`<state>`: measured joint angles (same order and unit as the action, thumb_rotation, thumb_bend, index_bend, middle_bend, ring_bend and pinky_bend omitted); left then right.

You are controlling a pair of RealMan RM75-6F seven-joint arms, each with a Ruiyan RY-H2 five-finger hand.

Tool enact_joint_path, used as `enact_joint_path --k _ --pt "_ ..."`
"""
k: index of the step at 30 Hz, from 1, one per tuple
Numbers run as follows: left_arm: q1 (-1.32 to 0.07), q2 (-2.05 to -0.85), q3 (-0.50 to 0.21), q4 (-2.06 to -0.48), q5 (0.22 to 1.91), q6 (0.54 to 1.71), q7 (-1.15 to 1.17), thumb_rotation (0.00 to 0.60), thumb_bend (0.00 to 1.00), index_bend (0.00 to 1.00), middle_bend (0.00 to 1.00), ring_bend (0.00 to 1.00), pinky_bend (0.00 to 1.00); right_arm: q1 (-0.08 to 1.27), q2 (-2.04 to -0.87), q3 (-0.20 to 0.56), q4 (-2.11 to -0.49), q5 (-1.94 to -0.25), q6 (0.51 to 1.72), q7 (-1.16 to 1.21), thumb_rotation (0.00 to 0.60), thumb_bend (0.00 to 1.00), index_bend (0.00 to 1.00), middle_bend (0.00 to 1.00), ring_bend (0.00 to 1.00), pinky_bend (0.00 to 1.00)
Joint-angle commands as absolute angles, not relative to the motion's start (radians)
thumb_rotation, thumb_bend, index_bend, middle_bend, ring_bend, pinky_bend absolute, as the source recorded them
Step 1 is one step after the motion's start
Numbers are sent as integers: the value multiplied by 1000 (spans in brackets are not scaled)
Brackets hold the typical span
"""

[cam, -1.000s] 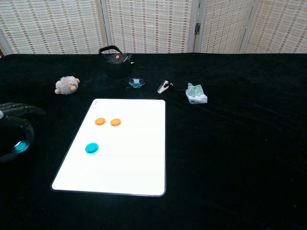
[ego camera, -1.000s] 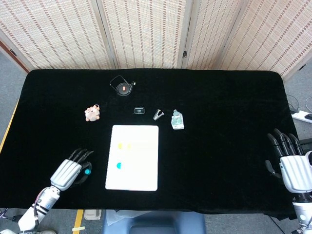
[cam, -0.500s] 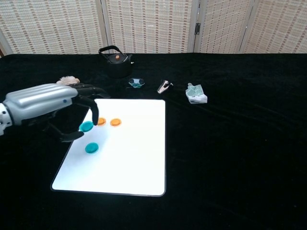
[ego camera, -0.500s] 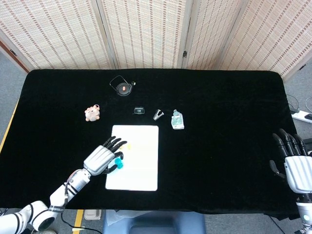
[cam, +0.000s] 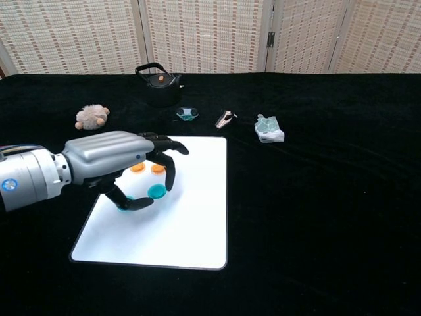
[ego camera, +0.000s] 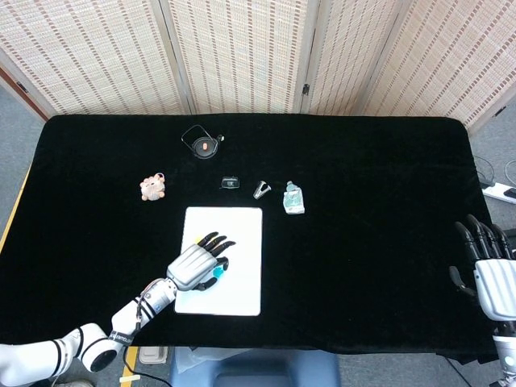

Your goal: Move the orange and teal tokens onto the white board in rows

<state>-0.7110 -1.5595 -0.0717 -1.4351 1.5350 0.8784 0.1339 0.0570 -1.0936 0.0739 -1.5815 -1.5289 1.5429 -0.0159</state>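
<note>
- Left hand (cam: 115,161) over the board (cam: 191,224), palm down, pinching a teal token (cam: 156,191) between thumb and a fingertip; other fingers extended out beyond it. Head view shows the same hand (ego camera: 199,264) with the token (ego camera: 218,272) at its fingertips.
- Held token is above the board's middle-left part; can't tell if it touches the board.
- Second teal token (cam: 124,199) lies on the board, mostly hidden under the hand, left of the held one.
- Two orange tokens (cam: 148,168) on the board side by side, nearer the board's far edge, partly covered by the hand's fingers.
- Right hand (ego camera: 490,270) well right of the board, at the tabletop's (ego camera: 363,161) right edge, holding nothing, fingers extended and slightly apart; seen in head view only.
- Beyond the board's far edge: kettle (cam: 156,82) farthest back, plush toy (cam: 91,116) to the far left, small teal-glass dish (cam: 187,114), metal clip (cam: 225,118), crumpled green packet (cam: 269,128) to the far right.
- Woven screens (cam: 210,33) behind the tabletop.
</note>
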Motion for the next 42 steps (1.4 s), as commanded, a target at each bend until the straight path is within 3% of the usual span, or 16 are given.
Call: enact_joint_path --k 1,15,26,34,42 --pt "-712 -1567 -64 -1428 1522 875 144 600 456 468 108 0 0 57 -1094 74 -1579 -1530 1543 -14 600 454 0 1 68 8" --pt "-714 -1582 -48 -1408 1477 876 162 600 455 453 108 0 0 55 -1098 74 -1574 -1532 1546 -9 600 454 0 1 68 8" --pt "-717 -1577 -39 -1412 1464 882 159 600 454 379 105 0 0 57 -1101 77 -1574 -1530 1544 -11 600 453 0 1 69 8" --pt "-656 -1500 -88 -1455 1442 1028 84 600 454 322 104 0 0 54 -1093 79 -1578 -1525 1546 -7 600 454 0 1 69 8" --pt "-519 -1383 -127 -1492 1315 1184 66 600 456 273 104 0 0 54 -1080 76 -1566 -1513 1525 58 600 454 0 1 65 8"
